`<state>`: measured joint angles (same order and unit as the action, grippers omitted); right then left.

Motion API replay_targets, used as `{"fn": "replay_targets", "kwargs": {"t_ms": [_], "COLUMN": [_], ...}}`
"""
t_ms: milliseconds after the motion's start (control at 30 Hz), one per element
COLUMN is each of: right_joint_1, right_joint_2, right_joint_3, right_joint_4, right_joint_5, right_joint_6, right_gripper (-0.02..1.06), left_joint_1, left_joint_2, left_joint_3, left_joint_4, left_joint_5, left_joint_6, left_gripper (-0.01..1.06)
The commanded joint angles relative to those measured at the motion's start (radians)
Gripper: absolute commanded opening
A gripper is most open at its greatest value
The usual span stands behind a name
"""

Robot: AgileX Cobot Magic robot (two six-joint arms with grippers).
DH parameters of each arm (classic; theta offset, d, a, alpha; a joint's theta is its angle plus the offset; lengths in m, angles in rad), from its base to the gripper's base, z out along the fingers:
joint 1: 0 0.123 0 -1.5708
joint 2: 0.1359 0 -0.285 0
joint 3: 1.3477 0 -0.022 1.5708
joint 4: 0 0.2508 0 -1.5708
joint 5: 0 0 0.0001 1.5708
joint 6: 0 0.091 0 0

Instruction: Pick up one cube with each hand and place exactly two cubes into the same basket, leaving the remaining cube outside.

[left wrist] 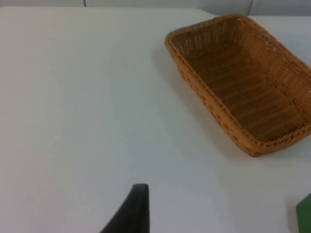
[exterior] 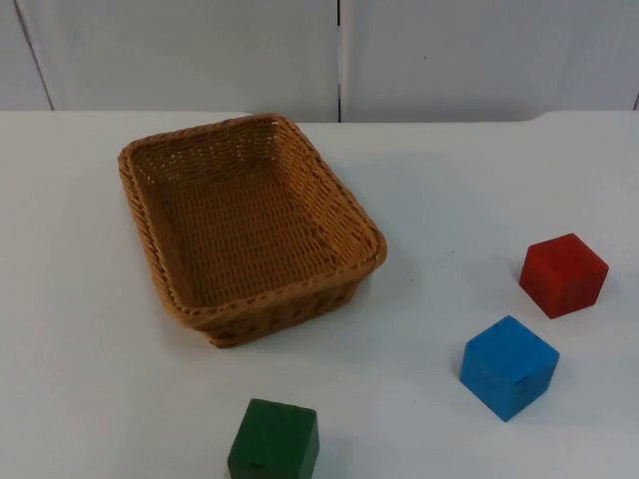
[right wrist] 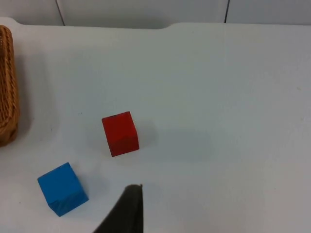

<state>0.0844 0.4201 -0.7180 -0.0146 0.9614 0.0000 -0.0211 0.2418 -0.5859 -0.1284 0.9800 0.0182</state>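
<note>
An empty woven brown basket [exterior: 290, 304] stands left of the table's middle. A green cube [exterior: 275, 442] rests at the front edge, just in front of the basket. A blue cube [exterior: 508, 365] lies at the front right, and a red cube [exterior: 563, 274] sits a little behind it to the right. My left gripper [left wrist: 137, 211] hovers over bare table to the left of the basket [left wrist: 204, 104], with an edge of the green cube [left wrist: 305, 218] in sight. My right gripper [right wrist: 130, 208] hangs above the table close to the red cube [right wrist: 120, 133] and the blue cube [right wrist: 62, 188].
The white table [exterior: 469, 180] ends at a grey partition wall [exterior: 479, 60] behind the basket. In the right wrist view, the basket's side [right wrist: 7, 87] stands well apart from the red and blue cubes.
</note>
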Motion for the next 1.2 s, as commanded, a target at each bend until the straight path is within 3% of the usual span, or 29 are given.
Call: {"fn": "replay_targets", "kwargs": {"t_ms": [0, 400, 1000, 1167], "right_joint_1": [-0.008, -0.008, -0.006, -0.006], "right_joint_2": [0.025, 0.185, 0.466, 0.558], "right_joint_3": [-0.013, -0.059, -0.243, -0.277], "right_joint_4": [0.0, 0.002, 0.002, 0.04], "right_joint_5": [-0.018, -0.024, -0.023, -0.033], "right_joint_6": [-0.008, -0.015, -0.02, -0.068], "right_gripper": [1.05, 1.05, 1.05, 1.05], "left_joint_1": [0.003, 0.003, 0.003, 0.003], "left_joint_2": [0.022, 0.126, 0.358, 0.42], "left_joint_3": [-0.031, -0.165, -0.198, -0.233], "left_joint_4": [-0.017, -0.015, -0.023, -0.033], "left_joint_5": [-0.023, 0.002, 0.036, 0.038], "left_joint_6": [-0.006, -0.006, 0.04, 0.059], "left_gripper": [1.05, 1.05, 1.05, 1.05]}}
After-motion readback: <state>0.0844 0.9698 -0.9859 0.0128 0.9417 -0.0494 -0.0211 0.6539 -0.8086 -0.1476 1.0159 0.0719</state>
